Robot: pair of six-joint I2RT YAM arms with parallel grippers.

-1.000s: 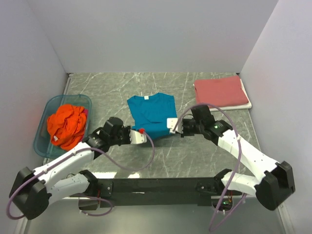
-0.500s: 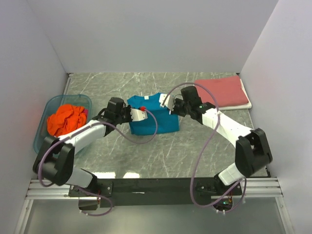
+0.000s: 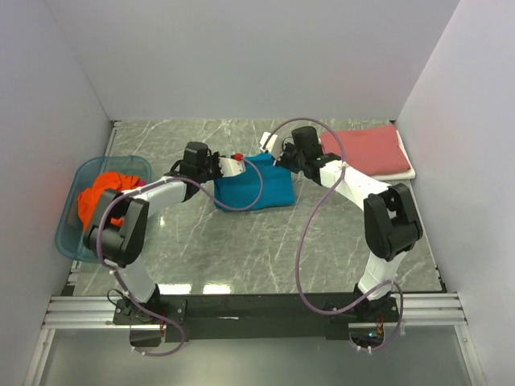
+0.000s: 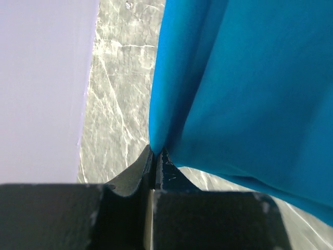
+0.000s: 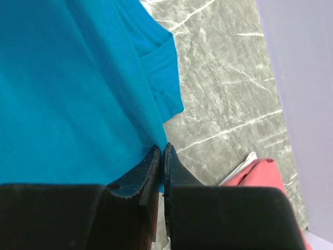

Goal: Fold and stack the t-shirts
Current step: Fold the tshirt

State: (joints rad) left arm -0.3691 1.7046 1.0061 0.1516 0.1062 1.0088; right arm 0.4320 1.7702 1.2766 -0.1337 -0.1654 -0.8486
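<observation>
Far left: I log the translucent blue tub [image 3: 63, 241], with the bright orange t-shirt [image 3: 92, 201] crumpled inside.
Centre-left: left gripper [image 4: 155, 155] clenched on the teal t-shirt's left edge.
Centre: teal t-shirt [image 3: 269, 191], doubled into a wide band at mid-desk [image 3: 241, 241]. I note smooth cloth, soft draping folds and one sleeve hem showing.
Centre-right: right gripper [image 5: 162, 151] pinching its right edge.
Rear right: dusty red t-shirt [image 3: 370, 149], folded flat.

The teal t-shirt [image 3: 278, 193] is soft matt cloth, the tabletop [image 3: 322, 241] smooth veined stone-look, the blue tub [image 3: 71, 240] translucent plastic.
</observation>
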